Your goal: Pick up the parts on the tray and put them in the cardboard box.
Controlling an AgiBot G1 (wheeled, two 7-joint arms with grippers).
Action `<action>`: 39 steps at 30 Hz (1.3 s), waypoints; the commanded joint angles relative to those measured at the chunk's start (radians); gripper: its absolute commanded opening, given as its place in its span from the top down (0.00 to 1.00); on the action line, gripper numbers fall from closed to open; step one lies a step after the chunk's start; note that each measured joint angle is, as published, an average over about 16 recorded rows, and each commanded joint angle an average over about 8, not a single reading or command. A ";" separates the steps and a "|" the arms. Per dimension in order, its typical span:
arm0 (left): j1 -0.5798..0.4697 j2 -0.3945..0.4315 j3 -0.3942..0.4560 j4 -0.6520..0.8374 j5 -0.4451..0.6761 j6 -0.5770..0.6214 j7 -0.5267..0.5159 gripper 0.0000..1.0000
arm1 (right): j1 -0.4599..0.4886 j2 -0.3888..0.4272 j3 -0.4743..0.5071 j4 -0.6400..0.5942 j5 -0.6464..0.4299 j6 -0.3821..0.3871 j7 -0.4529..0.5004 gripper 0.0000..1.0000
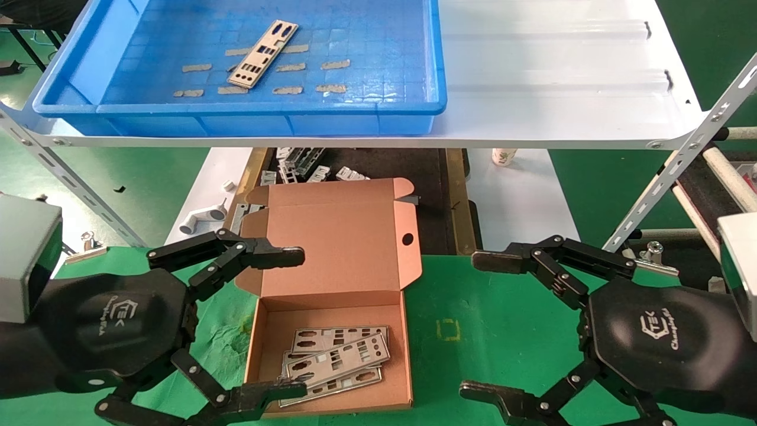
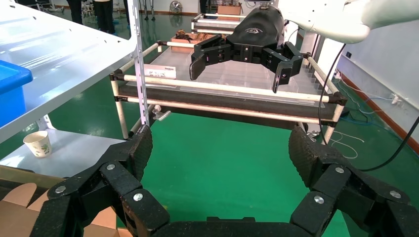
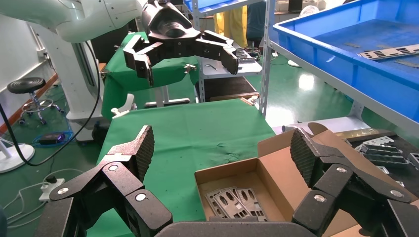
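One silver punched plate (image 1: 263, 54) lies in the blue tray (image 1: 414, 71) on the white shelf; it also shows in the right wrist view (image 3: 390, 52). The open cardboard box (image 1: 337, 248) sits on the green cloth below, with three plates (image 1: 334, 362) stacked inside, also seen in the right wrist view (image 3: 232, 202). My left gripper (image 1: 298, 322) is open and empty, its fingers on either side of the box's left part. My right gripper (image 1: 476, 325) is open and empty over the green cloth, right of the box.
Tan tape scraps (image 1: 334, 64) are stuck to the tray floor. Grey folded brackets (image 1: 304, 163) lie on a dark surface behind the box. A paper cup (image 1: 502, 155) stands under the shelf. The slanted shelf struts (image 1: 680, 160) and a roller rack (image 2: 222, 94) stand on the right.
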 commanded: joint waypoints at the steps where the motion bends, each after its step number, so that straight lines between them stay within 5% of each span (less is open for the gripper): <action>1: 0.000 0.000 0.000 0.000 0.000 0.000 0.000 0.00 | 0.000 0.000 0.000 0.000 0.000 0.000 0.000 0.00; 39: 0.000 0.000 0.000 0.000 0.000 0.000 0.000 0.00 | 0.000 0.000 0.000 0.000 -0.001 0.000 0.000 0.00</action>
